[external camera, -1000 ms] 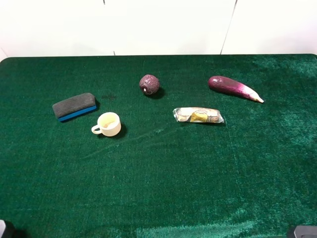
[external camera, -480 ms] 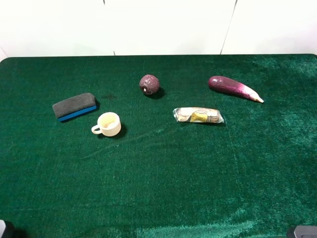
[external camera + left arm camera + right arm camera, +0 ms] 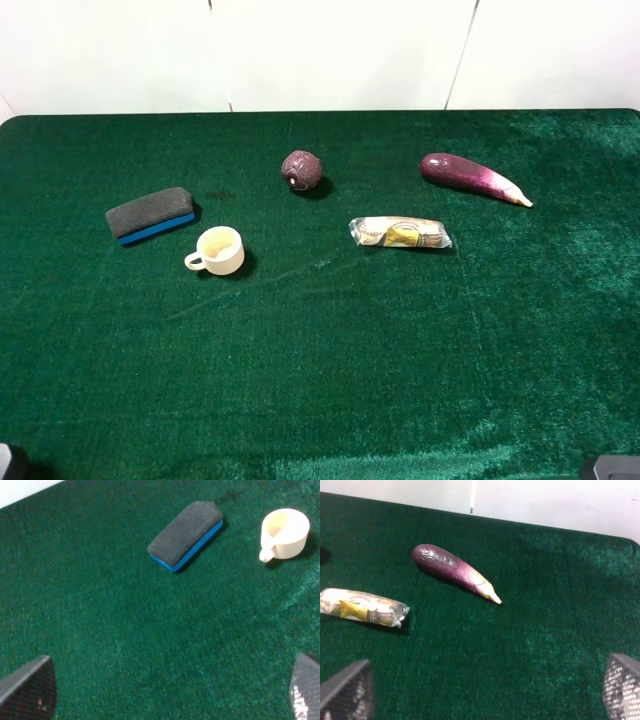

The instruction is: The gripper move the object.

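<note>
The cream cup (image 3: 219, 250) with a small loop handle stands upright on the green cloth, left of middle. It also shows in the left wrist view (image 3: 284, 533), far ahead of the left gripper (image 3: 167, 690). That gripper is open and empty, its two black fingertips (image 3: 30, 687) wide apart at the frame's corners. The right gripper (image 3: 484, 690) is open and empty too, well short of the wrapped yellow packet (image 3: 362, 607). In the exterior high view only dark bits of the arms show at the near corners.
A grey and blue eraser block (image 3: 150, 214) lies just left of and behind the cup. A purple ball (image 3: 301, 170) sits further back. The wrapped packet (image 3: 400, 233) and an eggplant (image 3: 472, 177) lie to the right. The green table (image 3: 330, 380) ends at a white wall.
</note>
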`<state>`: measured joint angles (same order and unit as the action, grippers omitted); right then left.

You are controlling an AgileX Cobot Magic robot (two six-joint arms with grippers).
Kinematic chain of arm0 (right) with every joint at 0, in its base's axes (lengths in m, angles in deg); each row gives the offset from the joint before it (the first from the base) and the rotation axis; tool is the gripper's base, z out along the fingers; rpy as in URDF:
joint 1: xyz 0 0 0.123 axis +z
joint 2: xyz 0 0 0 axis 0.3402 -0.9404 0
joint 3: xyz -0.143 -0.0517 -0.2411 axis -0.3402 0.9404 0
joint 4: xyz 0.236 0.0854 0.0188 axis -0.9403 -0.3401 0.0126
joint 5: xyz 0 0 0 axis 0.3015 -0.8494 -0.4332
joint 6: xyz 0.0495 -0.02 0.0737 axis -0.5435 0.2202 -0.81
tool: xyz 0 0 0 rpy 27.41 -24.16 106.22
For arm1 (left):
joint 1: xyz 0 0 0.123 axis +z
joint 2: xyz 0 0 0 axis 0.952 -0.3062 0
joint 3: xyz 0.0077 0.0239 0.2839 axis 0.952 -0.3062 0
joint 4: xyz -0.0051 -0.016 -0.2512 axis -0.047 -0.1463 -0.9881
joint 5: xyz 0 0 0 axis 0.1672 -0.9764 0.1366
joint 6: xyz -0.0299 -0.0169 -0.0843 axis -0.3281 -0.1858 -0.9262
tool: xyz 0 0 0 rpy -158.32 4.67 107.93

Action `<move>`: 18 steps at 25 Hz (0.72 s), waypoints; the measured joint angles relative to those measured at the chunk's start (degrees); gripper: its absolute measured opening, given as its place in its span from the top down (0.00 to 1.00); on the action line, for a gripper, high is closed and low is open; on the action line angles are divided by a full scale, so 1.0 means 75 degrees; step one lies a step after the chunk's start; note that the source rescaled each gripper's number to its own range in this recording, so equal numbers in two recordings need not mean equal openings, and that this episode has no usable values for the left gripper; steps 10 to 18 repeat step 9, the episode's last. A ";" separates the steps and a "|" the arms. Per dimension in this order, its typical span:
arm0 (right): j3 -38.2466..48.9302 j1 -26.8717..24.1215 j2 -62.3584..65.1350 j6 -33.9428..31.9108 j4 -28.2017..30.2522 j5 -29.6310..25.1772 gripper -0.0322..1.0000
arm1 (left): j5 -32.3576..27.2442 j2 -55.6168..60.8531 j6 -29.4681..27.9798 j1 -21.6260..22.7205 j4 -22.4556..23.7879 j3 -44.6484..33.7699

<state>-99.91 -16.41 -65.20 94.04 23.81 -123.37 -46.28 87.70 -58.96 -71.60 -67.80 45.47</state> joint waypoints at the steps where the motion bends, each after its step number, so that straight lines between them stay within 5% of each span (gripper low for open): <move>1: 0.0000 0.0000 0.0000 -0.0008 0.0000 0.0000 0.00 | 0.0000 0.0000 0.0000 0.0000 0.0000 0.0000; 18: 0.0000 0.0000 0.0000 -0.0057 0.0000 0.0000 0.00 | 0.0000 0.0000 0.0000 0.0000 0.0000 0.0000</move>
